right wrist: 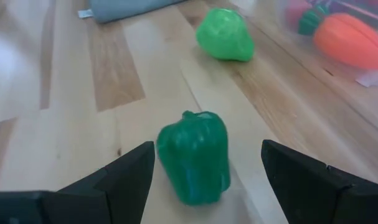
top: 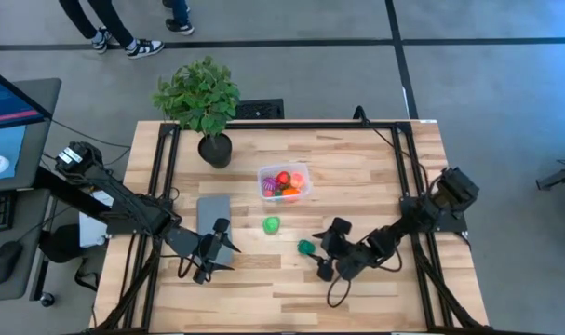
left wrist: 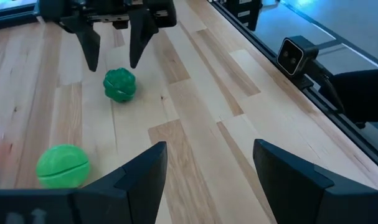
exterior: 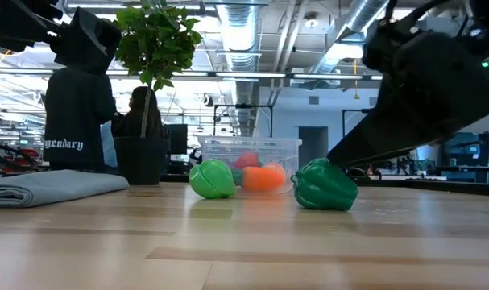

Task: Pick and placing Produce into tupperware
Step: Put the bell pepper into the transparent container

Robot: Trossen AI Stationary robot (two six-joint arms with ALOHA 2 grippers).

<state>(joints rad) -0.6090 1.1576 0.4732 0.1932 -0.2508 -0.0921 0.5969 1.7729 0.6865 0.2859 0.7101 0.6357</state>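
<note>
Lying loose on the bench (top: pixel 356 177): one dark green pepper (top: pixel 306 247), one light green fruit (top: pixel 272 224) at its ten o'clock. Tupperware (top: pixel 285 183) holds an orange piece, red and others, uncountable. Right pincer (top: pixel 321 255) gapes wide around the pepper; left pincer (top: pixel 212 251) empty, parted.

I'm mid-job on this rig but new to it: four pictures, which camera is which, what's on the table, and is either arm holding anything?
Two robot arms work at a wooden table. One picture looks straight down, one looks level across the tabletop, and one comes from each arm's wrist.

On the table: a clear tub already holding some toy produce, a light green fruit and a dark green pepper outside it, a potted plant and a folded grey cloth.

The right gripper is open, with the pepper between its fingers but not clamped. The left gripper is open and empty, waiting near the cloth. Nothing is held.
</note>
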